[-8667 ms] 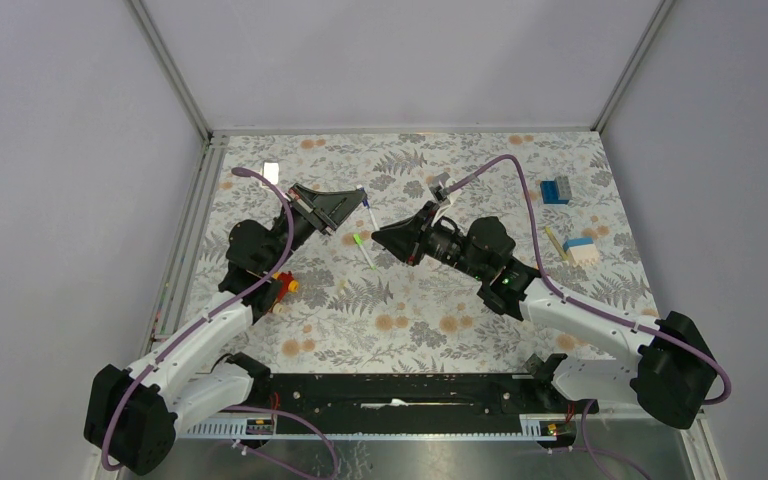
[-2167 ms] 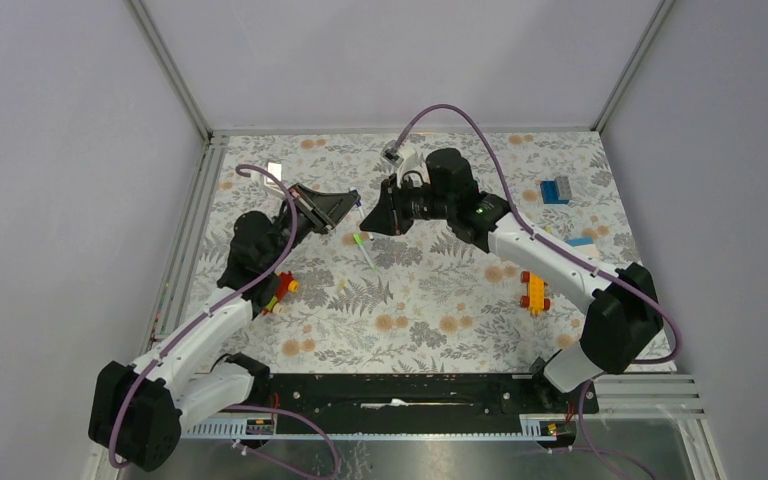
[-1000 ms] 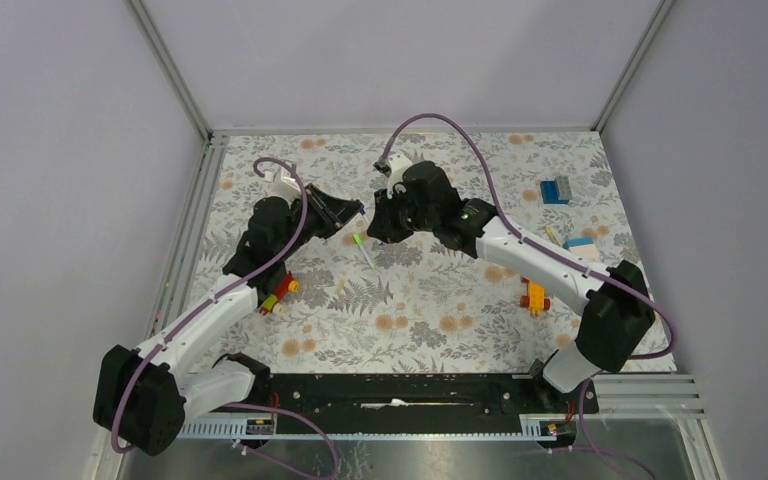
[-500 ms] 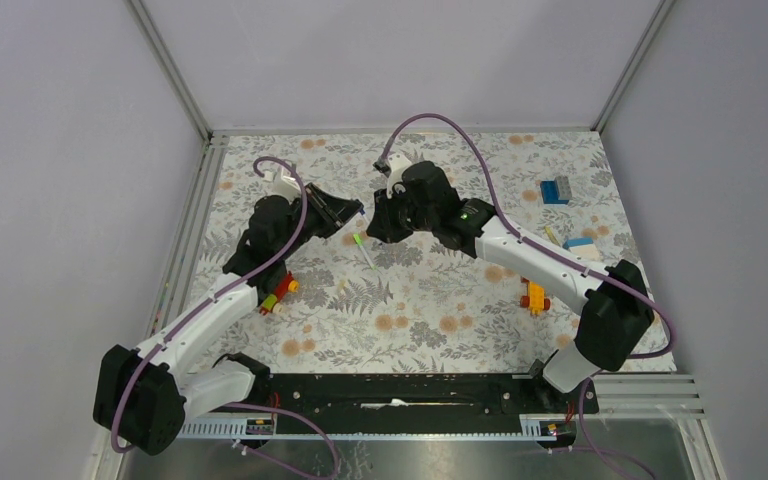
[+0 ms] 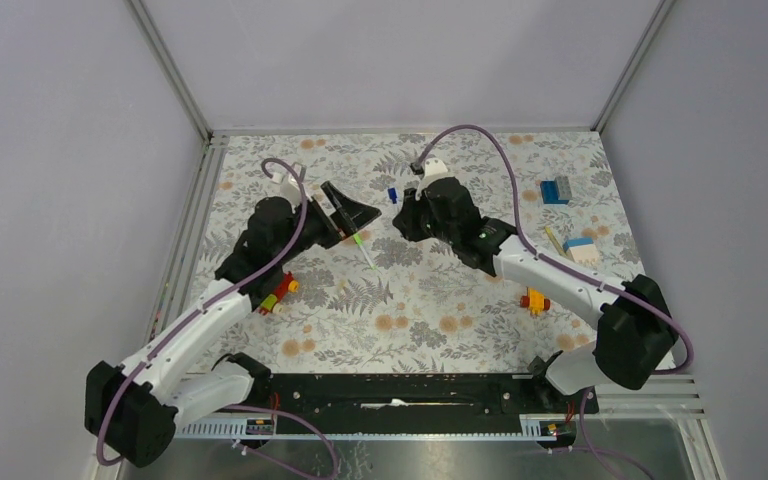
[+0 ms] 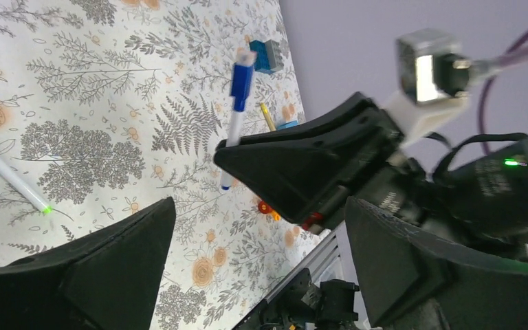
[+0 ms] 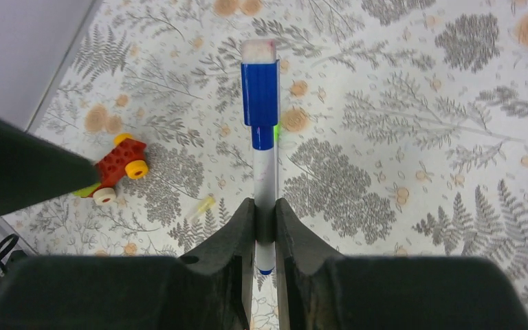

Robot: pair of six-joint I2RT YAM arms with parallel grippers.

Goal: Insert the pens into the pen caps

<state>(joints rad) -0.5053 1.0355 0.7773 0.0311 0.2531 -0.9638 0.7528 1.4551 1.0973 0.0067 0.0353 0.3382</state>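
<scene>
Compared with the overhead view half a second earlier, the right gripper point(image 7: 265, 210) has drawn back from the meeting point at upper centre toward the right, and the left gripper point(image 5: 353, 211) has spread its fingers apart. Right jaws are closed on the barrel of a white pen point(image 7: 266, 172), which carries the blue cap point(image 7: 260, 103) on its far end. Pen and cap are held above the floral table point(image 5: 440, 310), at upper centre of the overhead view. Left jaws stand wide open and hold nothing, with the capped pen just beyond them in the left wrist view. A second pen point(image 5: 367, 252), white with a green end, lies flat on the table below the two grippers, unmoved. A toy car point(image 7: 118, 167) rests at left of the right wrist view.
</scene>
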